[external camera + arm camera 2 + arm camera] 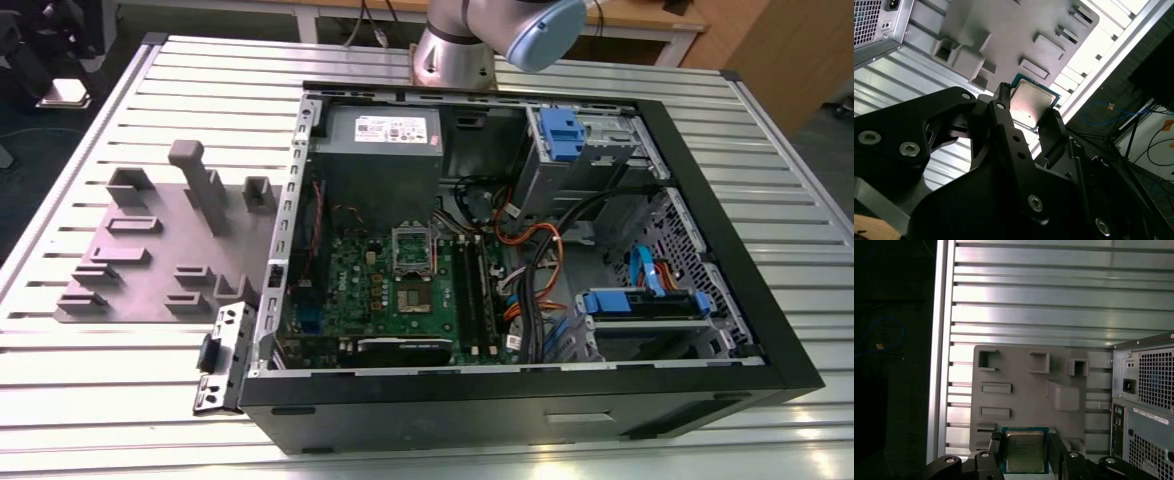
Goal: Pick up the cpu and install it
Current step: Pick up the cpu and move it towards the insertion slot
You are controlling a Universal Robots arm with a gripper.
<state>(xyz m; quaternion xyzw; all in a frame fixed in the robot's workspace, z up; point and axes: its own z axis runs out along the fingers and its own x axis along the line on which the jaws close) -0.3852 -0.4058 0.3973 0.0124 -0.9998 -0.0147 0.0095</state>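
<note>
Close in, the gripper (1025, 455) has its two black fingers (1002, 102) pinched on opposite edges of the cpu (1025, 450). In both wrist views the silvery lid faces the camera, with the green rim peeping out. The chip hangs in the air, clear of the grey fixture plate (1024, 385) on the slatted table (1054, 300).

I read this as the carry. The chip wants to ride level and be held by its edges only, with no twist in the grip.

Further off, the open computer case (787, 350) lies just beside the plate. Its near wall (296, 200) and the plate's tall post (200, 185) stand between chip and board. Inside, the socket frame (411, 250) sits on the green motherboard (350, 275), with orange cables (527, 240) crowding in from the exterior view's right.
</note>
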